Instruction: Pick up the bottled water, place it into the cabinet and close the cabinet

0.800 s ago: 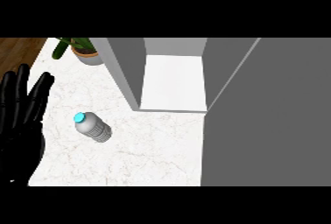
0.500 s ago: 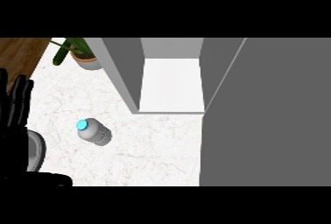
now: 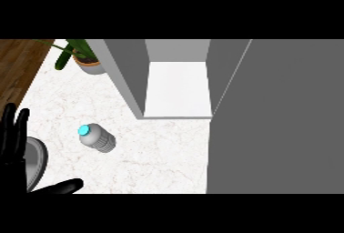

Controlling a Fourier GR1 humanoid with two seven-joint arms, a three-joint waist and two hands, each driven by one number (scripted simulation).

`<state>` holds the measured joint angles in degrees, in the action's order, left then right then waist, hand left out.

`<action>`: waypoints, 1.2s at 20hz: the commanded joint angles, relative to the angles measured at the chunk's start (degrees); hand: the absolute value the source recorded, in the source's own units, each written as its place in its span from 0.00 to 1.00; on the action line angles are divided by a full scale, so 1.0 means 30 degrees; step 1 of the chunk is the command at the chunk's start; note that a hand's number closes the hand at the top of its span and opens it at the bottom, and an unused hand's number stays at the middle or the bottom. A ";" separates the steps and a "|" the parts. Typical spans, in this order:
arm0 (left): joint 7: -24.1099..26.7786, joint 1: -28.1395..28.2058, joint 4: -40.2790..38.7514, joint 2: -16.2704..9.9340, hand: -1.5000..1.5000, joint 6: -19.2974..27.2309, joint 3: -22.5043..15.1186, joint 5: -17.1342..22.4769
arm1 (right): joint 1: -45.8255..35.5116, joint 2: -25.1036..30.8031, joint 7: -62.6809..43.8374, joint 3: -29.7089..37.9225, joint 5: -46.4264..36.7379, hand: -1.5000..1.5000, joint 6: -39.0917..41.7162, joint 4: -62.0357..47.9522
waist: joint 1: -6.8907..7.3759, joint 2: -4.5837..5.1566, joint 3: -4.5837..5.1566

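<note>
Sliding lower-left, left hand (image 3: 15,145) open, bottled water (image 3: 96,138) untouched

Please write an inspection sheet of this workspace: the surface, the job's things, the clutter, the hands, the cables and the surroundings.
Surface: white marbled counter.
Job's things: water bottle standing on the counter, not held; cabinet open, with a bare white shelf; its grey door at the right.
Clutter: potted plant at the back left corner.
Hands: left hand open at the left edge, away from the bottle; right hand not in view.
Cables: nothing seen.
Surroundings: wooden floor at the left.
</note>
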<state>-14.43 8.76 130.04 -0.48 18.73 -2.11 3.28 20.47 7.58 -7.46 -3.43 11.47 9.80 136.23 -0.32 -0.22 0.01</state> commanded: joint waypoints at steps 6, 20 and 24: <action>-0.0658 0.2933 0.2691 0.0156 0.00 0.0799 -0.2178 -0.1083 | 0.3997 -0.0180 0.0373 0.0923 0.2014 0.00 0.1481 0.3007 | -0.0055 -0.0006 -0.0009; -0.0820 0.5114 0.3988 0.0155 0.00 0.1382 -0.3278 -0.1488 | 0.7829 -0.0691 0.3304 0.0553 0.1062 0.00 0.3748 0.3087 | -0.0142 -0.0034 -0.0010; 0.0024 0.3559 0.0979 0.0156 0.00 0.1649 -0.1898 -0.0617 | 0.8315 -0.0651 0.1986 -0.0532 0.0816 0.00 0.3402 0.5214 | -0.0269 0.0017 0.0016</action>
<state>-15.12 21.62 137.46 -0.13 22.42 -9.18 1.03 39.91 5.80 1.69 -3.50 11.61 19.46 139.78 -0.77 -0.23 0.03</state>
